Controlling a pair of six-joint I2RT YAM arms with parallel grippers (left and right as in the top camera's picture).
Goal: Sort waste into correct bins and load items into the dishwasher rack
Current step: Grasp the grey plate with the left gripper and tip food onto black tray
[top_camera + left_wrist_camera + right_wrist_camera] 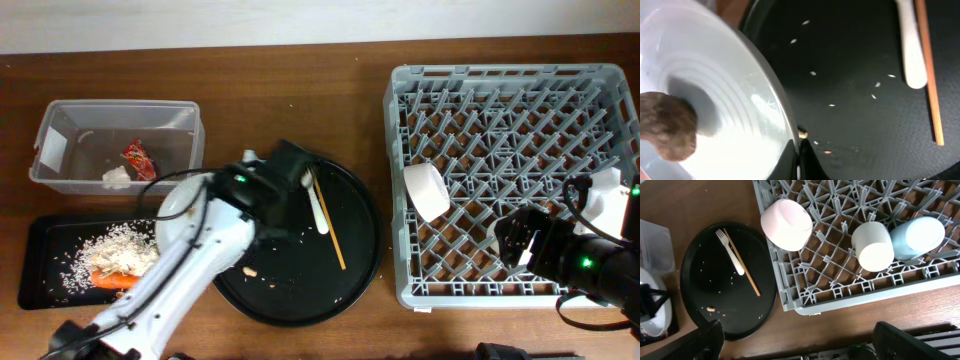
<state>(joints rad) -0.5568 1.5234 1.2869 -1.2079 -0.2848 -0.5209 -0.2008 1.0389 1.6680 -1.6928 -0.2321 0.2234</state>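
Note:
My left gripper is shut on the rim of the pale plate, held tilted between the shallow black tray and the round tray. In the left wrist view the jaws pinch the plate, and a brown scrap sits on it. Rice and the carrot lie in the shallow tray. The red wrapper and napkin lie in the clear tub. The rack holds the white bowl, whitish cup and blue cup. My right gripper is open and empty over the rack's front.
The large round black tray holds the white fork, the chopstick, stray rice grains and a small brown scrap. The right arm hangs over the rack's front right part. Bare wood shows between tray and rack.

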